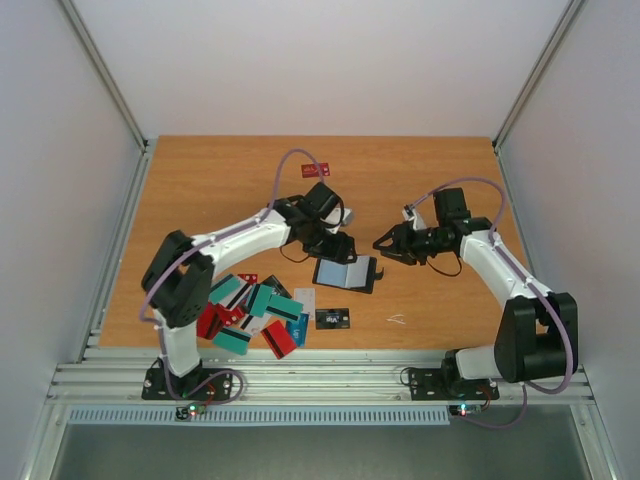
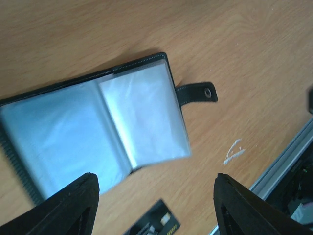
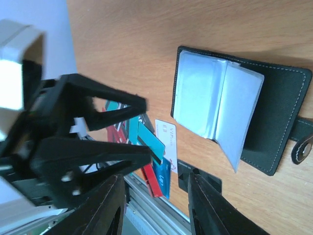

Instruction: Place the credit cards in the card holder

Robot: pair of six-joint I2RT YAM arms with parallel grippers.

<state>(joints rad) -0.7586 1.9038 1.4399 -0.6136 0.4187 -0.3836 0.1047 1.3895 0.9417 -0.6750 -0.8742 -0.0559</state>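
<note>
**Holder open, cards yet to go in**

The card holder (image 1: 345,272) lies spread open at the middle of the top view. Its clear sleeves look pale and, as far as can be seen, empty. The credit cards (image 1: 255,312) sit heaped at lower left — none lifted. The left gripper (image 2: 155,181) hangs over the holder, jaws apart on nothing. The right gripper (image 3: 155,178), just to the holder's right, is likewise parted and empty. Nearly all the work seems left.

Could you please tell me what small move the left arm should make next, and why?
Probably swing the left claw toward the credit cards heaped near its base and lower onto one. The card holder already lies open, and neither that claw nor the right claw holds a card.
</note>
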